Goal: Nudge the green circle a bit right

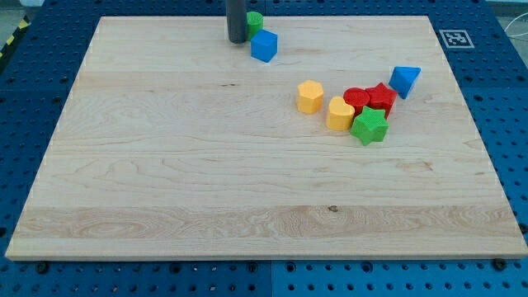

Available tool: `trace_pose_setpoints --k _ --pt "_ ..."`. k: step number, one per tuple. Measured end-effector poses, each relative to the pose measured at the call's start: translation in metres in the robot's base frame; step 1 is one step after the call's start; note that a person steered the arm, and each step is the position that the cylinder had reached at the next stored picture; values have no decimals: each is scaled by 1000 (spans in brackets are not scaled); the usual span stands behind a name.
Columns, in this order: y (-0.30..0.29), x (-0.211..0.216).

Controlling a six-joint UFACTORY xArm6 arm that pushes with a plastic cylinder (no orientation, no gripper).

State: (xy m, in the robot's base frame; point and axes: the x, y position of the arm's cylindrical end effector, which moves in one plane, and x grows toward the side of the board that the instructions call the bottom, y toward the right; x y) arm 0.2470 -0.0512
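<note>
Green circle (255, 21) sitting at the bench's (165, 165) top edge — touching my tip (237, 40), the gripless tool, on its right side.

1. The green circle (255, 21) is a small, bright green, round block lying flat.
2. It sits near the table's (165, 181) top edge, a little left of the view's centre.
3. Its left side is partly hidden, so only its right portion shows.
</note>
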Motion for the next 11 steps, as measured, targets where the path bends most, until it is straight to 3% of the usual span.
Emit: trace_pose_setpoints --k 2,7,11 --pt "-46 -28" --pt "15 -34" --pt "15 -54"
